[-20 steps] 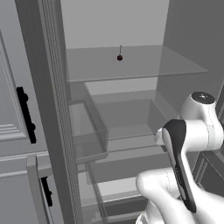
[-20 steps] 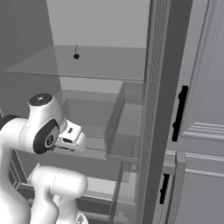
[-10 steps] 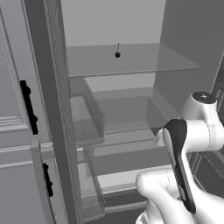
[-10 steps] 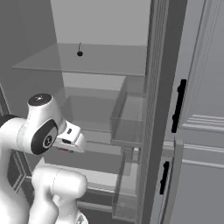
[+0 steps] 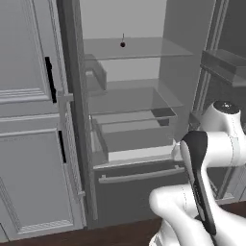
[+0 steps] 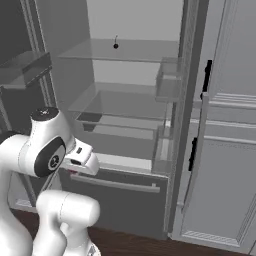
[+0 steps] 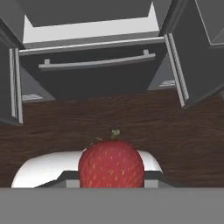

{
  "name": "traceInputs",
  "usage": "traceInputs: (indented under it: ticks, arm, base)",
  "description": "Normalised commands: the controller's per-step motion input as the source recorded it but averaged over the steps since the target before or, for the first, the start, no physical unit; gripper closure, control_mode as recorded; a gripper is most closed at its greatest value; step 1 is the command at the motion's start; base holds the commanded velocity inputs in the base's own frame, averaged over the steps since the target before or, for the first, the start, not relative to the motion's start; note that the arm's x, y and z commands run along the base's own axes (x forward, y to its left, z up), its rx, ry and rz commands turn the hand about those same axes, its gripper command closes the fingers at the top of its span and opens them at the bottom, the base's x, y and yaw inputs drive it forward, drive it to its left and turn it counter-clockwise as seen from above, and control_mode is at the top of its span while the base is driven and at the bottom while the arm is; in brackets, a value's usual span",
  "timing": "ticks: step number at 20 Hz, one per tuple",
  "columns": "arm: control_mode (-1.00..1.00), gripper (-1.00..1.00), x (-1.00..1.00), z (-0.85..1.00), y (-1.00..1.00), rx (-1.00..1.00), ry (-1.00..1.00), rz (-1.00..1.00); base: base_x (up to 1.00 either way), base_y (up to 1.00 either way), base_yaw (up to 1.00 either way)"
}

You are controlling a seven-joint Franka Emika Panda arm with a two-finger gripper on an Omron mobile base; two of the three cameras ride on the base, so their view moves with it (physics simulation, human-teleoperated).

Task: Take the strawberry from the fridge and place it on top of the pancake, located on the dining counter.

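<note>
1. The strawberry (image 7: pixel 111 164) sits low at the centre of the hand view, clamped in the gripper (image 7: pixel 111 180).
2. Above it, the fridge (image 7: pixel 94 65) bottom drawer spans the upper frame.

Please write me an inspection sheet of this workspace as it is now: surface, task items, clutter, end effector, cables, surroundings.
Surface: dark wooden floor before the fridge.
Task items: fridge open, its bottom drawer shut; strawberry red, held outside the fridge.
Clutter: small black ball with a stem on the upper glass shelf.
End effector: shut on the strawberry.
Cables: nothing seen.
Surroundings: light grey panelled cabinets with black handles beside the fridge.
</note>
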Motion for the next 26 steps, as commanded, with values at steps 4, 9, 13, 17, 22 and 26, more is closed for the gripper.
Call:
traceInputs:
  ticks: [4,9,13,17,22,26]
  arm:
    - [1.0,1.0,0.0,0.0,0.0,0.0,0.0,0.0]
    - [1.0,1.0,0.0,0.0,0.0,0.0,0.0,0.0]
    - [1.0,1.0,0.0,0.0,0.0,0.0,0.0,0.0]
    - [1.0,1.0,0.0,0.0,0.0,0.0,0.0,0.0]
    - [1.0,1.0,0.0,0.0,0.0,0.0,0.0,0.0]
    - [1.0,1.0,0.0,0.0,0.0,0.0,0.0,0.0]
  base:
    - [-1.0,0.52,0.21]
    - [-1.0,0.67,0.34]
    - [-1.0,0.97,0.61]
    - [-0.96,0.87,0.71]
    - [-0.92,0.77,0.75]
    - [-0.81,0.93,0.73]
